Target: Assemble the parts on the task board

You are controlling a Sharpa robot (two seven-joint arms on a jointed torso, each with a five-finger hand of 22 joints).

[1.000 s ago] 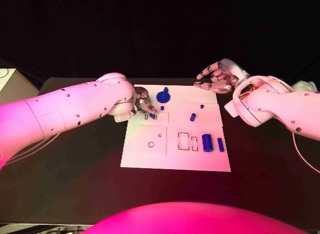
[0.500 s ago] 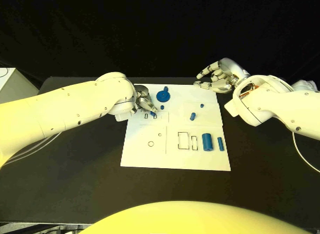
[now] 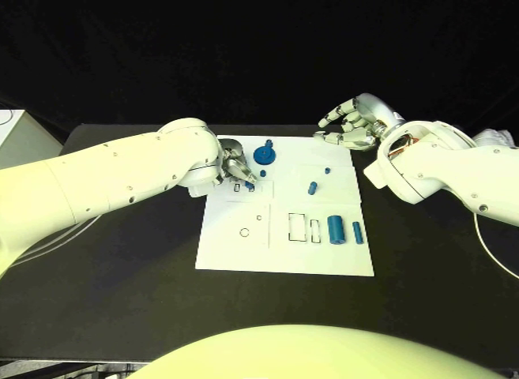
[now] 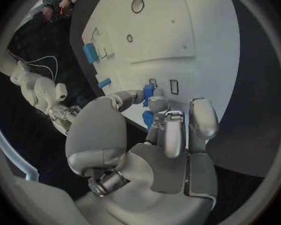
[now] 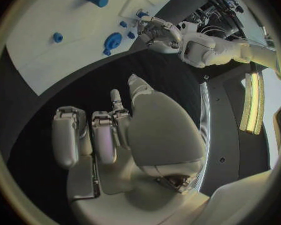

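Task board [image 3: 284, 253]: white rectangular plate, mid-table, long axis running away from robot; black-outlined slots on it; blue parts on far and right areas; large blue cylinder [image 3: 336, 230] and thin one [image 3: 357, 232] lie side by side near right edge, axes along board's length; left hand [image 3: 235, 169] pinches small blue part [image 4: 148, 91] at far-left slots; right hand [image 3: 351, 125] beyond far-right corner, fingers curled, holding nothing; bare black table [image 3: 122, 276] around board.

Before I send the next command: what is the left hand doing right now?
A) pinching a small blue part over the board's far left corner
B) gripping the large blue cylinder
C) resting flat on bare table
A: the left hand pinches a small blue part in its fingers, above the task board.
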